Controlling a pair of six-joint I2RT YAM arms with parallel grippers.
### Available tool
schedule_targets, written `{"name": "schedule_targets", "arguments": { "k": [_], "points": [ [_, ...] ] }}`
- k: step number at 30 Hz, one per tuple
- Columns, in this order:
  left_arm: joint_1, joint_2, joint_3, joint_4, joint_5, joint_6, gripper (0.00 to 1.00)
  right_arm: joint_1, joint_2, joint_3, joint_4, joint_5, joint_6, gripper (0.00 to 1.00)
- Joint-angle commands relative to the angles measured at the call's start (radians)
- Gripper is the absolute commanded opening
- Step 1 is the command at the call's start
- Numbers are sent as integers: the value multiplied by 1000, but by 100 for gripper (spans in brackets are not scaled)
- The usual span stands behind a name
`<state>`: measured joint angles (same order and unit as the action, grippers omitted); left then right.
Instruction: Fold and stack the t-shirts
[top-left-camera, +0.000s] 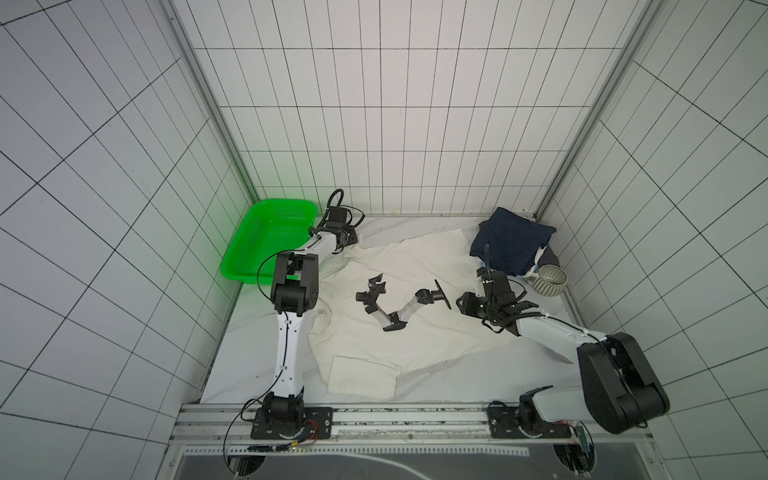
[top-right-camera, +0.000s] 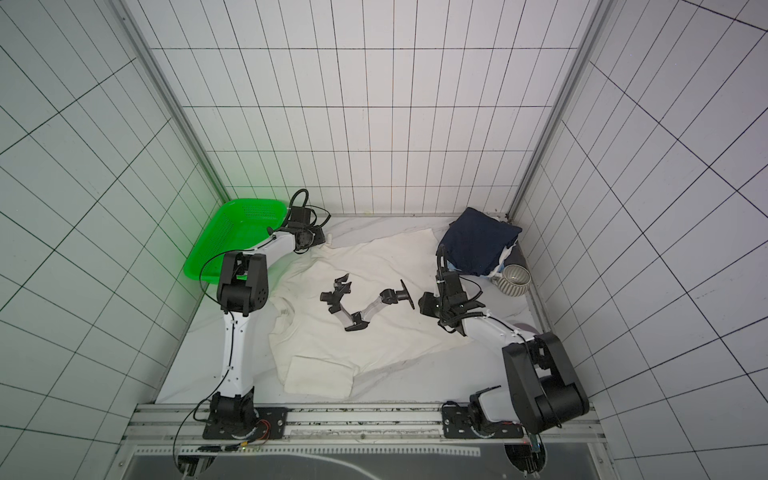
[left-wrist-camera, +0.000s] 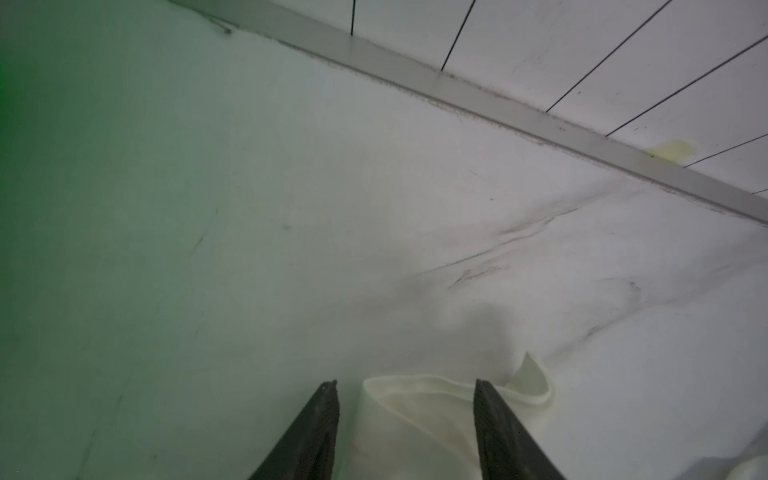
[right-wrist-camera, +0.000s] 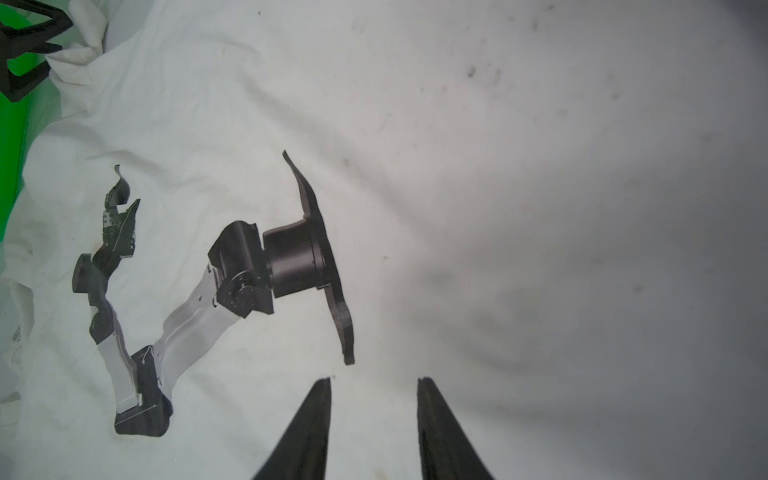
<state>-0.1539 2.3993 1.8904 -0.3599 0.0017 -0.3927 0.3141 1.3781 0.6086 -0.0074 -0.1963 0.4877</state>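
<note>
Cream-white t-shirt: we are seeing it lying spread and wrinkled, print side up, across the middle of the table, with one sleeve lying at the near edge.
Print: a robot-arm print is showing on the chest in both top views.
Left gripper: we are finding it at the shirt's far-left corner, just beside the green basket. Its jaws are standing spread, with a curl of cream cloth lying between them.
Right gripper: it is hanging low over the shirt's right part, near the print. Its jaws are standing apart, with only flat cloth showing in the gap.
Folded stack: a navy t-shirt is sitting on top in the far-right corner, with white and light-blue edges peeking out beneath.
Ribbed bowl: we are seeing it sitting tilted just beside that stack.
</note>
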Motion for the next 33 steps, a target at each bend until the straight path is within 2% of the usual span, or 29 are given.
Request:
{"name": "schedule_targets", "arguments": {
  "k": [1,4,10,11,12,13,14,15,19,22,25,27,29,30,33],
  "points": [
    [3,-9,-13,3,-4,-6,52,-6,7,79,-11,-2,-20,37],
    [4,-7,-29,4,9,-3,47,-7,12,80,-11,-2,-21,37],
    [1,-9,-40,-24,23,22,45,-17,27,78,-6,-12,-23,37],
    [2,-11,-40,-32,27,25,40,-17,28,79,-3,-14,-23,37],
    [2,-15,-39,-39,41,29,31,-18,30,79,-3,-13,-23,37],
    [4,-21,-37,-50,63,31,15,-20,31,77,-2,-12,-21,37],
    [4,-29,-33,-58,76,31,5,-18,32,77,-2,-12,-23,37],
    [6,-44,-34,-58,95,32,0,-21,32,78,-2,-12,-23,37],
    [23,-139,-20,-56,151,29,0,-26,28,79,-2,-9,-17,37],
    [37,-267,-38,-45,131,22,0,-26,22,80,-2,-13,-14,37],
    [14,-429,-169,58,110,17,0,-26,22,80,2,-11,-14,37],
    [-35,-515,-298,167,59,31,0,-27,34,85,4,-15,-12,37],
    [-105,-538,-358,222,15,61,0,-27,46,91,7,-25,-8,37],
    [-137,-526,-363,230,2,75,8,-26,53,95,9,-28,-6,37],
    [-180,-412,-307,184,20,83,51,-25,57,106,10,-42,-2,37]
  ]
}}
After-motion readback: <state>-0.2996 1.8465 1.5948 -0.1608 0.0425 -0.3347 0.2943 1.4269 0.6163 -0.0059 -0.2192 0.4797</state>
